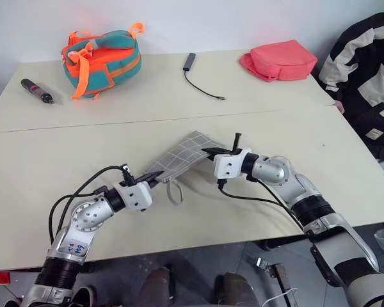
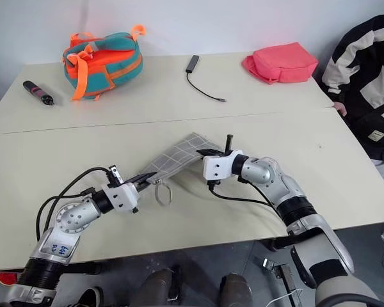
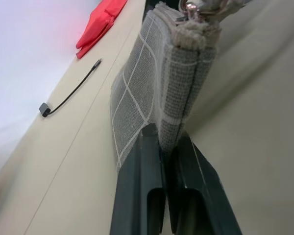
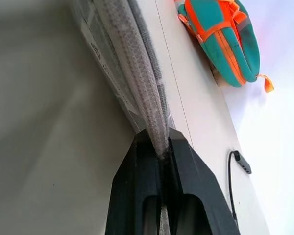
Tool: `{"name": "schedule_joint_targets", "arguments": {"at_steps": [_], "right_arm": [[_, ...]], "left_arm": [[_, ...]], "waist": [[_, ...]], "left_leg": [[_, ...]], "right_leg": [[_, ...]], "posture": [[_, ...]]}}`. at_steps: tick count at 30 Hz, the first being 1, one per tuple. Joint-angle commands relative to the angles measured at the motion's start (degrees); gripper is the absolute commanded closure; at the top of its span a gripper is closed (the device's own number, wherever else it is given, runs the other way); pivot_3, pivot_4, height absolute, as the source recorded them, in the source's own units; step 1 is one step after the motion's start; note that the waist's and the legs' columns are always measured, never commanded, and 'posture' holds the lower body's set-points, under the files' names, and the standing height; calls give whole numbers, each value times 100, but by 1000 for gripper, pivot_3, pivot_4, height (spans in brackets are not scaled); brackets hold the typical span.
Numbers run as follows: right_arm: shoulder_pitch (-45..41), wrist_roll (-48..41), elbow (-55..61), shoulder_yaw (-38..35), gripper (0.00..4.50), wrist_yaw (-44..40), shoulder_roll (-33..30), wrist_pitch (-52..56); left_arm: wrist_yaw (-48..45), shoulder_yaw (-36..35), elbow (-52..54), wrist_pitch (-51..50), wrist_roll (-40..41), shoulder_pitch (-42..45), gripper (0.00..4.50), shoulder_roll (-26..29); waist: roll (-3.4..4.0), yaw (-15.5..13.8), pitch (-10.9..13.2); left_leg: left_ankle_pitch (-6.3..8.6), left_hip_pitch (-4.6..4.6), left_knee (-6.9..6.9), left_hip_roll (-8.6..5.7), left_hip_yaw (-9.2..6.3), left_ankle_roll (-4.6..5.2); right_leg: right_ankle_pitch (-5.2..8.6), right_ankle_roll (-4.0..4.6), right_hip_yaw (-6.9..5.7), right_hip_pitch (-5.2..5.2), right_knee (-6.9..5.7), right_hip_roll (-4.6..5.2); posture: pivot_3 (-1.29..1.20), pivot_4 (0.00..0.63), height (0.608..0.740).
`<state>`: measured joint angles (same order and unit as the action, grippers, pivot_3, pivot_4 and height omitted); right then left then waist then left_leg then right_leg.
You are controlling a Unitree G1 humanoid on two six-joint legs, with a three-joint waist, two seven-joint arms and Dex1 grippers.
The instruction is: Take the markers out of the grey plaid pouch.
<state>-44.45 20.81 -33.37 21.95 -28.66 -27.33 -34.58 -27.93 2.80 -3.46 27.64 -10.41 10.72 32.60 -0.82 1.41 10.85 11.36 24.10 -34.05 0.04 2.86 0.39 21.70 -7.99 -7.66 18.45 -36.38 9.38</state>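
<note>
The grey plaid pouch (image 1: pixel 182 155) is lifted off the table's middle, held between both grippers. My left gripper (image 1: pixel 155 181) is shut on its near left end, beside the hanging grey loop strap (image 1: pixel 174 190). In the left wrist view the fingers (image 3: pixel 137 161) pinch the pouch's (image 3: pixel 137 98) corner. My right gripper (image 1: pixel 208 152) is shut on the pouch's right edge. In the right wrist view the fabric (image 4: pixel 132 73) runs straight between the two fingers (image 4: pixel 186 161). The markers are hidden.
A teal-orange bag (image 1: pixel 102 59) sits at the table's far left, with a dark pen-like stick (image 1: pixel 36 91) to its left. A black cable (image 1: pixel 198 80) lies at the far middle and a coral-pink pouch (image 1: pixel 278 61) at the far right. A black-and-white jacket (image 1: pixel 365 70) hangs beyond the right edge.
</note>
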Motion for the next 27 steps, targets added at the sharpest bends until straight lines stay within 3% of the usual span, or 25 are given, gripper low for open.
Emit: {"name": "schedule_joint_targets", "arguments": {"at_steps": [1, 5, 9, 15, 21, 23, 27], "right_arm": [[130, -690, 307, -274, 4500, -469, 81, 193], [264, -1115, 485, -449, 3357, -805, 123, 540], [569, -2201, 1262, -891, 1998, -1470, 141, 1968], [1194, -4899, 3466, -1628, 1998, -2555, -247, 5620], [1673, -6640, 4887, -1645, 1998, -2348, -524, 8588], [1849, -6918, 5151, -1565, 1998, -1890, -189, 9103], [1952, -6554, 5210, -1313, 1998, -1388, 116, 9203]], "left_arm": [[79, -113, 57, 95, 14, -57, 4446, 100], [69, -67, 93, 128, -46, -37, 4500, 143], [156, -18, 54, 155, -209, -19, 4500, 159], [286, 72, -101, 358, -559, 25, 4500, 240], [365, 183, -194, 351, -670, 157, 4500, 129], [359, 240, -130, 298, -650, 182, 4500, 58], [358, 283, -63, 255, -683, 165, 4500, 45]], "waist": [[0, -1, 0], [0, 2, 0], [0, -12, 0], [0, -124, 0], [-2, -143, -1], [-2, -151, -1], [-3, -152, -1]], "left_leg": [[0, 0, 0, 0, 0, 0], [0, 0, 0, 0, -1, 0], [0, 0, 0, 0, -1, 0], [3, 1, -1, -1, -3, 5], [8, 0, -1, 2, -3, 8], [8, 1, -1, 1, -4, 9], [9, 1, -1, -3, 1, 10]], "right_leg": [[0, 0, 0, 0, 0, 0], [0, 0, -1, -2, 1, 0], [0, 0, -1, -1, -1, 0], [0, 0, 0, -2, 2, 0], [0, 1, -1, -2, 2, 2], [-1, 1, -2, -2, 2, 4], [-1, 0, 1, 3, -2, 5]], "posture": [[0, 150, 740], [0, 150, 740], [0, 150, 740], [0, 150, 740], [0, 150, 740], [0, 150, 740], [0, 150, 740]]}}
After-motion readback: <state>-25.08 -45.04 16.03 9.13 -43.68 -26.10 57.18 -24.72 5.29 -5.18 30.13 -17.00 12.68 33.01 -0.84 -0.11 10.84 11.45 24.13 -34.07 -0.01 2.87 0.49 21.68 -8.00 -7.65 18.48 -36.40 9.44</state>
